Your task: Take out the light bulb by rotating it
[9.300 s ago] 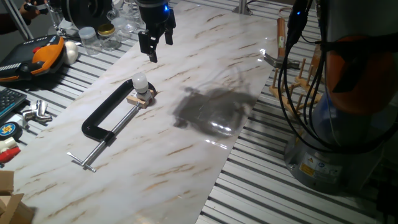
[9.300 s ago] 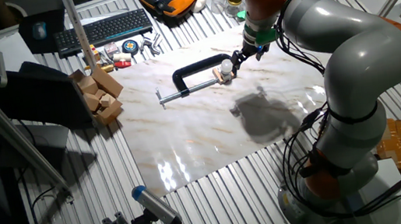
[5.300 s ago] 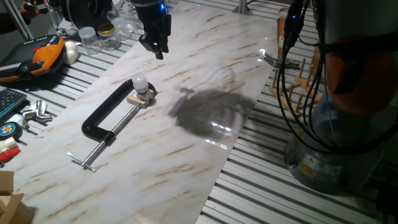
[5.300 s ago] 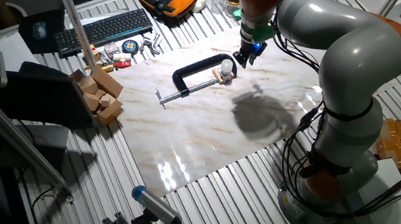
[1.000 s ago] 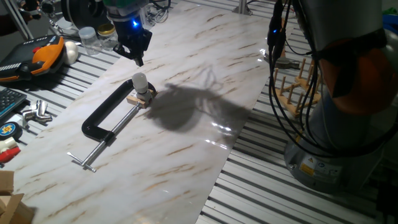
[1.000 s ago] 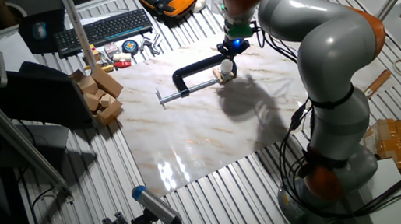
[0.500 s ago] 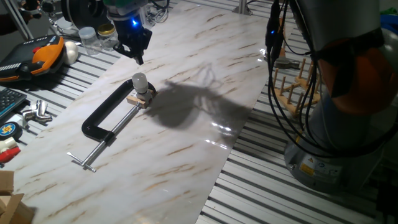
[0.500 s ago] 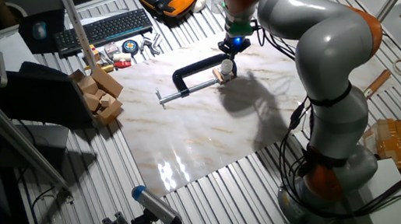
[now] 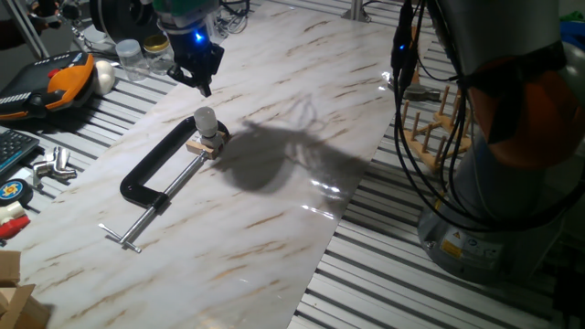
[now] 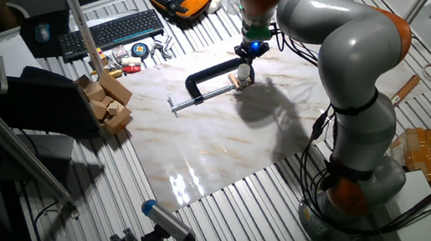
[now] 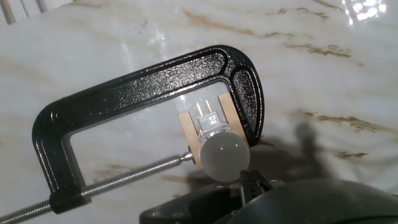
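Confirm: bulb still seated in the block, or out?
Seated. The light bulb stands in the wooden block held by the C-clamp; tool above, apart.

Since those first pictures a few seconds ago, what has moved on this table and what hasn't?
The gripper swung across the marble from right of the light bulb to just above and behind it, and the arm's shadow followed. It has taken hold of nothing. The bulb still stands in its wooden block, held by the black C-clamp, all unmoved.

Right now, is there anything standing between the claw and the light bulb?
Nothing visible does. The claw hangs above the light bulb with open air between them. The black C-clamp and wooden block sit below the globe, not over it.
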Controlling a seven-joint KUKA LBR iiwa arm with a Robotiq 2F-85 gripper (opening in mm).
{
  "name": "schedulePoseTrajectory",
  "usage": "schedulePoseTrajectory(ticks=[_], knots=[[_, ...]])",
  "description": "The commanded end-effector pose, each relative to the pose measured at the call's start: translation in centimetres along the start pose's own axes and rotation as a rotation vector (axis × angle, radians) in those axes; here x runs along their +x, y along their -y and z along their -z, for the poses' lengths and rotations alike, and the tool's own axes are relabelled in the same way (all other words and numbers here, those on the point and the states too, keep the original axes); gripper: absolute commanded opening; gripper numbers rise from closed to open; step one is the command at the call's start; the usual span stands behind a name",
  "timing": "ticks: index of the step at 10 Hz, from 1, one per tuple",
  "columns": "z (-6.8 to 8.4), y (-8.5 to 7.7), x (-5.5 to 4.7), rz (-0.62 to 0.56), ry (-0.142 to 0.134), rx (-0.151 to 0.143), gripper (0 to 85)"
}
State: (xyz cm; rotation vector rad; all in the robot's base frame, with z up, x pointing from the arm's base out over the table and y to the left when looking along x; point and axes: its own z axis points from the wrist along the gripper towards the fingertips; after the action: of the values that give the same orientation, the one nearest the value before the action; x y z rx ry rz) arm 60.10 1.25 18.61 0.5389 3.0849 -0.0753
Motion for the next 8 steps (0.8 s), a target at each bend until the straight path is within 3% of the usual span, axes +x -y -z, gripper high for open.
schedulePoseTrajectory(ticks=[1,4,8], knots=[[-0.06,-0.08,-0.02,-0.002,0.0,-0.005,0.0],[-0.07,-0.3,-0.06,-0.02,-0.008,-0.03,0.0],[-0.07,-0.3,-0.06,-0.037,0.001,-0.03,0.0]])
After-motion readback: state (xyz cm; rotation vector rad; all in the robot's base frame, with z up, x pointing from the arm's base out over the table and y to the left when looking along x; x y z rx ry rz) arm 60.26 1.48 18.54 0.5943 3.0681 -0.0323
